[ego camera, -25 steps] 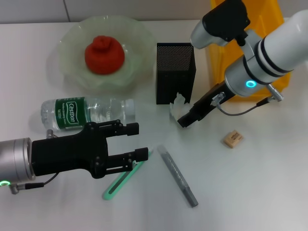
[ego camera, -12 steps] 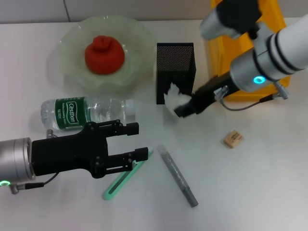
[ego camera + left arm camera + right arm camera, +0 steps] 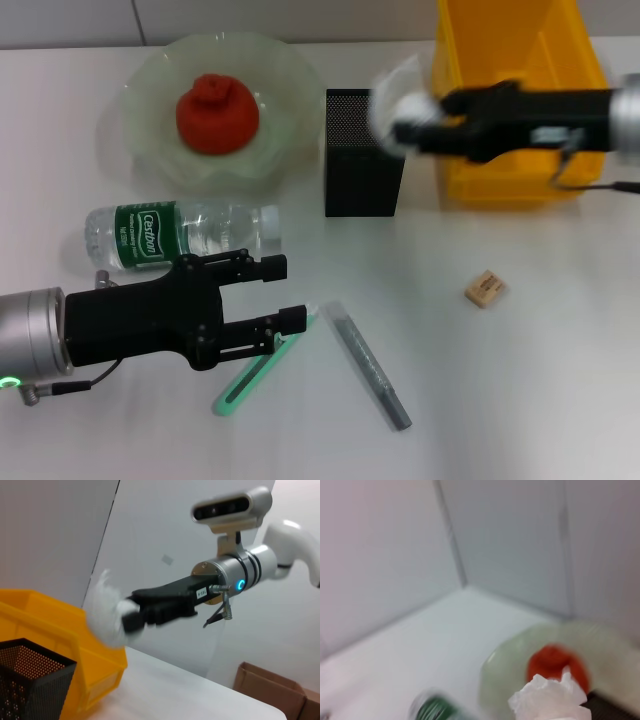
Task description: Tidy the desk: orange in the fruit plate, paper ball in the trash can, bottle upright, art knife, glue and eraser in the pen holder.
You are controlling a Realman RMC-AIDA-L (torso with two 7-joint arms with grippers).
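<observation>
My right gripper (image 3: 422,120) is shut on the white paper ball (image 3: 398,104) and holds it in the air between the black mesh pen holder (image 3: 364,165) and the yellow trash can (image 3: 515,110). The ball also shows in the left wrist view (image 3: 106,613) and the right wrist view (image 3: 551,701). My left gripper (image 3: 293,292) is open and empty high above the green art knife (image 3: 250,378). The bottle (image 3: 180,232) lies on its side. The orange (image 3: 217,112) sits in the fruit plate (image 3: 150,85). The grey glue stick (image 3: 370,366) and the eraser (image 3: 485,289) lie on the table.
The trash can stands at the back right, right of the pen holder. The left arm's black body lies across the front left of the table. A cardboard box (image 3: 270,690) stands beyond the table in the left wrist view.
My right gripper has lifted the paper ball from the table beside the pen holder and swung it up and back toward the yellow trash can. The left arm has not moved.
</observation>
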